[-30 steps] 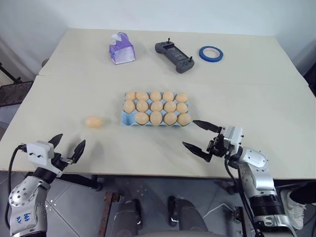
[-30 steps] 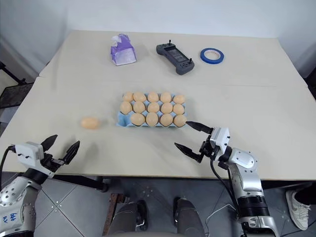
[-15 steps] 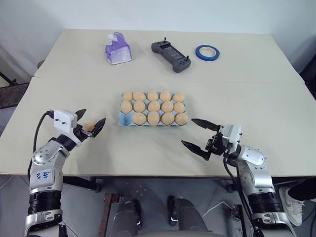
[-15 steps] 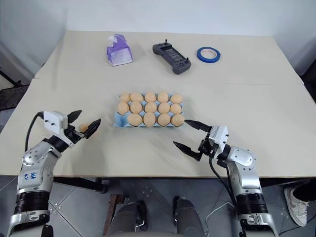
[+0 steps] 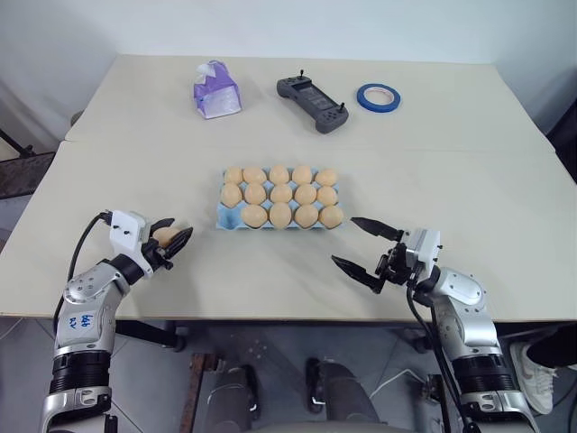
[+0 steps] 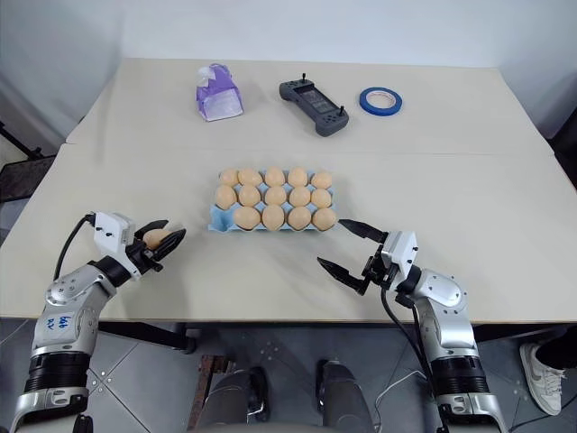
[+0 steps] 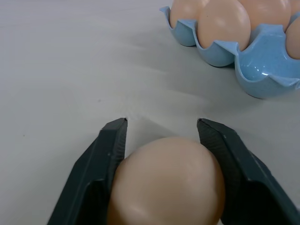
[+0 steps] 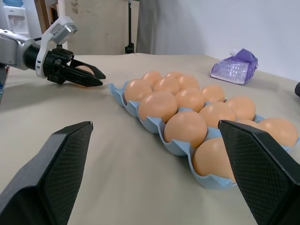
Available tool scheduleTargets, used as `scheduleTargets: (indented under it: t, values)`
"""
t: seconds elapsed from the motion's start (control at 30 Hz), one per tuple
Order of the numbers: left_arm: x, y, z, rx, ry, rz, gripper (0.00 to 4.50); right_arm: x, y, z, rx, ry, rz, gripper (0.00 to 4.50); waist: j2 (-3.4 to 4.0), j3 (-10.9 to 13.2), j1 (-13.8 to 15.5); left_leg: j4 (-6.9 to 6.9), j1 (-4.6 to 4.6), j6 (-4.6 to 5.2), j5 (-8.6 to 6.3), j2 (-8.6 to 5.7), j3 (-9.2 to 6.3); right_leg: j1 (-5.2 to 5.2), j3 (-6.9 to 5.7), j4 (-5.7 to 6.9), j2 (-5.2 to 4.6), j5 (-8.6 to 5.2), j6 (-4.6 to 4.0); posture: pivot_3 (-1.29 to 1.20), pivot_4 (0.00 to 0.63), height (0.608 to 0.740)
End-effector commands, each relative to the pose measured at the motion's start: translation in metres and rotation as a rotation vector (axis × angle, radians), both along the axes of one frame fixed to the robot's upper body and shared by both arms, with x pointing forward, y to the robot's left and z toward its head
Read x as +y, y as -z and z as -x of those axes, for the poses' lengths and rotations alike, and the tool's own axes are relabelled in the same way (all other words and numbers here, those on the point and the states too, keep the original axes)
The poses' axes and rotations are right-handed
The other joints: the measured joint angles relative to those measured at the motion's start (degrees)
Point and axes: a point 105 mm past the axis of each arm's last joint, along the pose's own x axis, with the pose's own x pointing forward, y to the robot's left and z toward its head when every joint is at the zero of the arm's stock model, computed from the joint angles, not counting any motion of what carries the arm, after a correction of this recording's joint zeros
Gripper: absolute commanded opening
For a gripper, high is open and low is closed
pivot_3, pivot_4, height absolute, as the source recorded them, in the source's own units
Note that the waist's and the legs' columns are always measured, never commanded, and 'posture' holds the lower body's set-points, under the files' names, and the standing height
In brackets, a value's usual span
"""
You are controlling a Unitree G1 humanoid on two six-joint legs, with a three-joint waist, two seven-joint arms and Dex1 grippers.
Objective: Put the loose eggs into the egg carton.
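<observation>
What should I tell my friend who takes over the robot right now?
Left gripper: shut on the last loose egg, a smooth tan-brown oval, low over the beige table.
Right gripper: open, holding nothing, near the tray's right end.
Light blue moulded egg tray: mid-table, fourteen eggs seated; the front-left corner cup is free.
Done: fourteen eggs seated, last one gripped.
Left: carry that egg to the free cup and release.

In the left wrist view, the lower part of the egg (image 7: 166, 180) between the left tool's (image 7: 161, 129) fingers runs off the picture's edge, and so does the far side of the egg carton (image 7: 262, 70). From above, that egg (image 5: 165, 236) is half covered by the fingers. Whether it rests on the worktop (image 5: 270, 271) cannot be told
</observation>
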Motion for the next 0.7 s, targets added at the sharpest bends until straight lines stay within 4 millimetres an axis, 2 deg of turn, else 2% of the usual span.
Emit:
scheduleTargets:
  t: [0.03,0.13,0.23,0.33,0.5,0.57,0.6,0.7]
  values:
    - [-0.014,-0.042,-0.003,-0.163,0.062,0.047,2.05,0.001,-0.010,0.002,-0.046,-0.005,-0.008,4.50,0.00,0.00,0.07,0.00,0.00,0.00,0.00,0.00,0.00,0.01,0.00,0.00,0.00,0.00,0.00,0.00,0.150,0.740]
    - [-0.032,-0.058,-0.010,-0.204,0.130,0.046,2.05,0.000,-0.009,0.002,-0.045,-0.004,-0.005,4.50,-0.01,-0.01,0.37,0.03,-0.01,0.00,0.01,-0.01,-0.01,0.04,-0.01,0.02,-0.01,0.01,0.01,0.00,0.150,0.740]
    - [-0.059,-0.070,-0.019,-0.215,0.228,0.028,2.05,0.000,-0.009,0.001,-0.044,-0.002,-0.004,4.50,-0.01,-0.01,0.46,0.08,-0.01,0.01,0.03,-0.03,-0.01,0.06,-0.08,0.04,-0.01,0.01,0.02,0.00,0.150,0.740]
    - [-0.082,-0.068,-0.027,-0.206,0.306,-0.013,2.05,0.000,-0.009,0.001,-0.046,0.002,-0.006,4.50,-0.01,-0.01,0.44,0.12,0.00,0.03,0.03,-0.09,0.03,0.09,-0.15,0.04,-0.01,0.05,0.08,0.00,0.150,0.740]
    - [-0.101,-0.064,-0.037,-0.205,0.363,-0.030,2.05,0.001,-0.009,0.001,-0.053,0.014,-0.013,4.50,-0.02,-0.01,0.03,0.25,-0.01,0.06,0.04,-0.07,0.05,0.04,-0.15,0.14,0.10,0.05,0.09,0.00,0.150,0.740]
    - [-0.104,-0.064,-0.041,-0.206,0.362,-0.021,2.71,0.002,-0.009,0.001,-0.056,0.018,-0.017,4.50,-0.02,-0.01,0.05,0.34,-0.01,0.05,0.05,-0.05,0.01,0.05,-0.17,0.21,0.18,0.03,0.07,0.00,0.150,0.740]
    - [-0.102,-0.065,-0.044,-0.213,0.342,-0.029,2.87,0.003,-0.010,0.002,-0.058,0.020,-0.019,4.50,-0.02,-0.01,0.05,0.37,-0.01,0.04,0.05,-0.05,-0.01,0.05,-0.18,0.25,0.19,0.03,0.05,0.00,0.150,0.740]
    - [-0.096,-0.064,-0.042,-0.217,0.324,-0.029,3.86,0.002,-0.011,0.004,-0.062,0.032,-0.029,4.50,-0.02,-0.01,0.08,0.50,-0.01,0.04,0.05,0.01,-0.04,0.06,-0.17,0.34,0.15,0.02,0.05,0.00,0.150,0.740]
